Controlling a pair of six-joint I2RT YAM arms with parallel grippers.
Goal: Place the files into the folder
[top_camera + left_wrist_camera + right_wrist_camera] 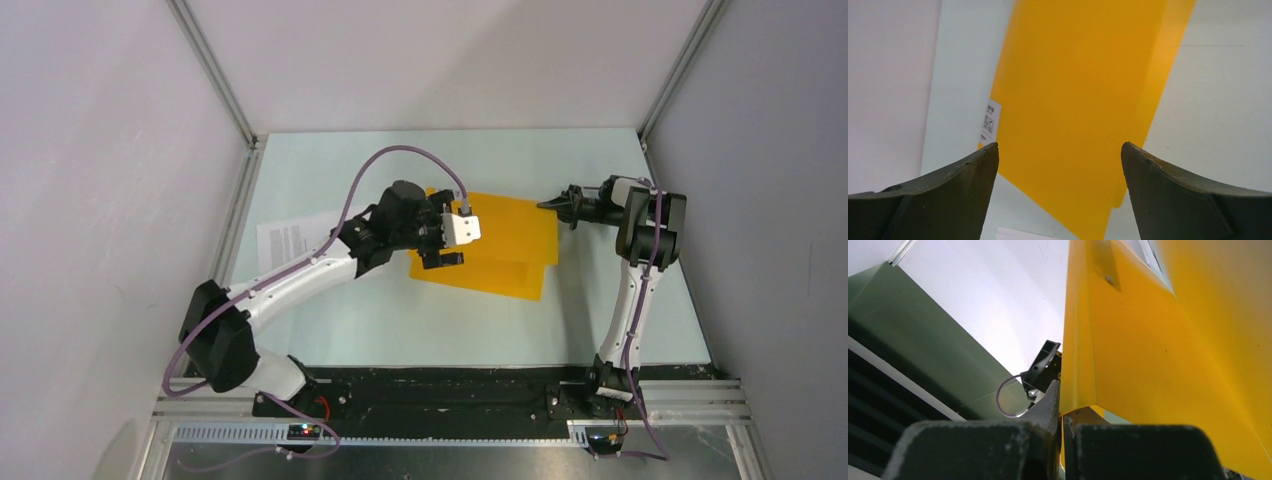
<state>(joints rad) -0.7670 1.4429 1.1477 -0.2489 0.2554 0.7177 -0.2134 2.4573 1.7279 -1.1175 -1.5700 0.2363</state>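
The orange-yellow folder [505, 250] lies mid-table with its cover raised at the far right corner. My right gripper [548, 205] is shut on that cover edge; in the right wrist view the yellow cover [1158, 350] rises out of the shut right gripper [1062, 415]. My left gripper [447, 246] hovers open over the folder's left part. In the left wrist view the folder [1073, 100] and its white label [990, 122] lie beyond the open left gripper [1059, 155], which holds nothing. The files [293, 238], white printed sheets, lie left of the folder, partly under the left arm, with an edge of the files [1023, 234] showing.
White enclosure walls with aluminium posts [215, 70] close in the pale green table [420, 320] on three sides. A black strip [450, 385] runs along the near edge by the arm bases.
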